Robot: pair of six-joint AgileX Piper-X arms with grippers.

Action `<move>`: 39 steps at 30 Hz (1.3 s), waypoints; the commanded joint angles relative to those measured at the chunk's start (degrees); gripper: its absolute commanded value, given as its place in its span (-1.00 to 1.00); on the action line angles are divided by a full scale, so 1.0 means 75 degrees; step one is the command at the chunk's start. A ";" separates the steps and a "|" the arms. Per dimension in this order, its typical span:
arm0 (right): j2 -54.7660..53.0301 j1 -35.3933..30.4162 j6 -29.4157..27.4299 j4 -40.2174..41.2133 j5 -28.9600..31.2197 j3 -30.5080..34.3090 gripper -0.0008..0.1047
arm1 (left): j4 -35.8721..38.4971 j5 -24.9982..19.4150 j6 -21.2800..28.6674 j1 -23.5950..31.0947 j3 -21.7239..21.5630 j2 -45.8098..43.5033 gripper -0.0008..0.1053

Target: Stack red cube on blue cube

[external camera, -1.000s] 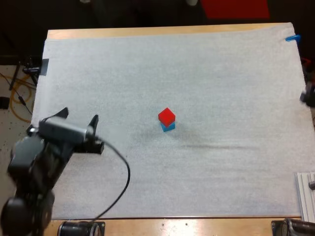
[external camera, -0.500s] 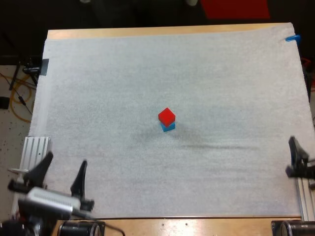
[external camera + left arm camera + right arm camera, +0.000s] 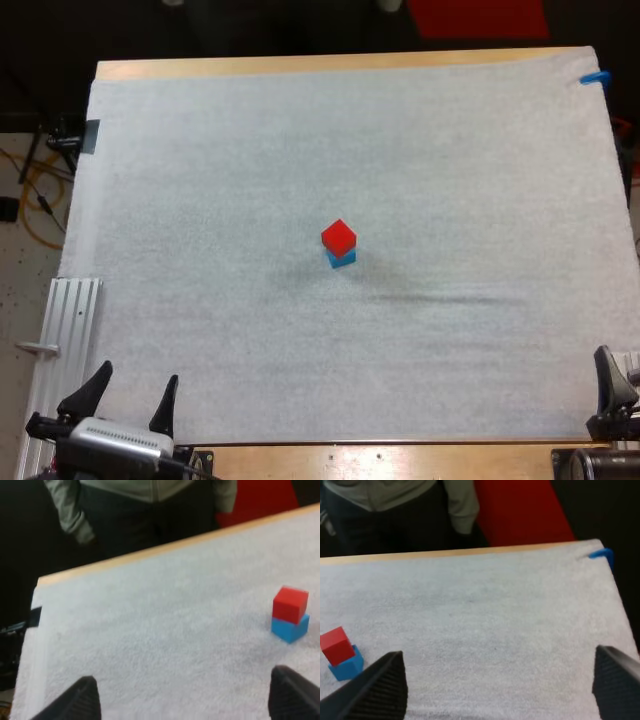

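On the fuzzy white mat, boxy red cube atop blue cube

Wooden table; white mat covers it; 1 blue cube on mat.

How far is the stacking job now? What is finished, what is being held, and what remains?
Done: the red cube sits on top of the blue cube, near the middle of the white mat. In hand: nothing; the left gripper and the right gripper are both open, at the mat's near edge, apart from the cubes. Left: apparently nothing, as the stack stands by itself.
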 commanded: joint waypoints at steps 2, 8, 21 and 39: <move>-0.0315 -0.0014 -0.0217 -0.0067 -0.0132 -0.0034 0.42 | -0.0015 -0.0067 0.0084 0.0021 -0.0054 -0.1070 0.26; -0.0296 -0.0014 -0.0276 -0.0701 -0.0165 0.0349 0.42 | -0.0993 -0.0067 0.0084 0.0021 0.0429 -0.1070 0.26; -0.0296 -0.0014 -0.0275 -0.1124 -0.0165 0.1475 0.42 | -0.1661 -0.0012 0.0025 0.0021 0.2013 -0.1055 0.26; -0.0296 -0.0014 -0.0254 -0.0835 -0.0165 0.1857 0.42 | -0.1691 -0.0012 0.0027 0.0021 0.2272 -0.1055 0.26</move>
